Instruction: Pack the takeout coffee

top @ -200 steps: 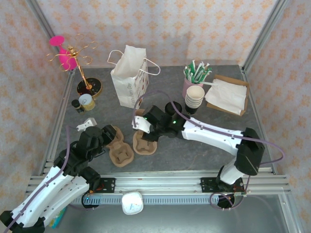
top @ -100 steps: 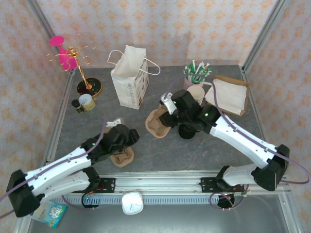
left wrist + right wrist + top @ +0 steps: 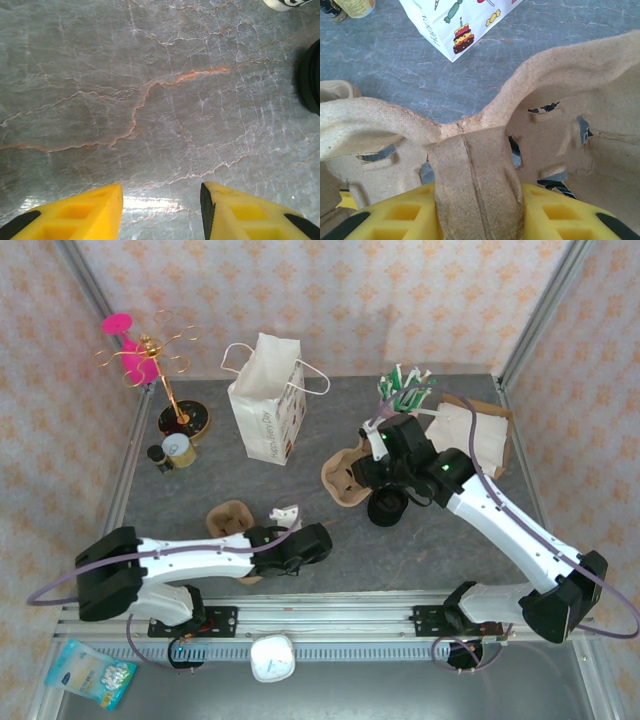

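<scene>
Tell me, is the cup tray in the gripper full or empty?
Empty. The cup tray has bare pockets with no cup inside; the right gripper pinches its middle ridge.

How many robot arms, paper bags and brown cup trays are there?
Robot arms: 2
Paper bags: 1
Brown cup trays: 2
Total: 5
</scene>
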Motion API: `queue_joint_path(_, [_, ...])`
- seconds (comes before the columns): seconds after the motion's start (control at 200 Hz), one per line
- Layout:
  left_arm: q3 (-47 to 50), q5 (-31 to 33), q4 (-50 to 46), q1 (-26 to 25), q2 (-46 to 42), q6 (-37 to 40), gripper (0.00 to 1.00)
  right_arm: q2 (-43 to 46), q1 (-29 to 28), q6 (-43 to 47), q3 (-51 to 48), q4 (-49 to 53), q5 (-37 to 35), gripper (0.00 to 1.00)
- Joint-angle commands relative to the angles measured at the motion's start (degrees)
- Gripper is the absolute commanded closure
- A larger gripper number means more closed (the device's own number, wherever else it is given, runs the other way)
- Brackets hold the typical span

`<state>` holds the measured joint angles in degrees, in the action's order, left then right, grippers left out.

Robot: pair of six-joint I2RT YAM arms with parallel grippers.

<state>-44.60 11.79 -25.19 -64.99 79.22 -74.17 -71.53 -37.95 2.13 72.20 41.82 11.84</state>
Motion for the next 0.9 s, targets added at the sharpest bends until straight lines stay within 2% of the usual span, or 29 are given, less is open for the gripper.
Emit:
queue_joint_path(0.0, [-2.11, 5.17, -7.42, -0.61, 2.37, -2.37, 0.52, -0.28, 0.73, -0.82, 1.05, 0.55, -0.33, 0.63])
queue_joint_path(0.205, [-0.84, 10.33, -16.78, -0.33, 2.96, -5.86, 0.51, -0.63, 0.72, -0.59, 2.47, 0.9, -0.29, 0.63])
queue_joint_path(0.275, [0.65, 10.14, -18.57, 1.02, 2.55, -6.32, 0.51, -0.89, 0.77, -0.37, 2.93, 1.43, -0.58, 0.63])
queue_joint_path(0.535, [8.07, 12.08, -25.45, 5.86, -7.79, -11.08, 0.51, -1.64, 0.77, 0.22, 6.05, 2.38, -0.13, 0.63])
queue_joint_path(0.661, [10.44, 11.68, -23.36, 10.46, -14.56, -7.53, 0.5, -2.22, 0.75, 0.68, 7.4, 2.75, 0.51, 0.64])
queue_joint_path(0.811, [3.86, 13.08, -21.23, 10.97, -24.86, -1.55, 0.47, -2.32, 0.82, 1.17, 9.36, 4.13, 0.08, 0.64])
queue_joint_path(0.896, [-0.8, 13.3, -20.38, 15.06, -29.01, 3.5, 0.47, -2.77, 0.78, 1.23, 10.93, 4.57, 0.76, 0.64])
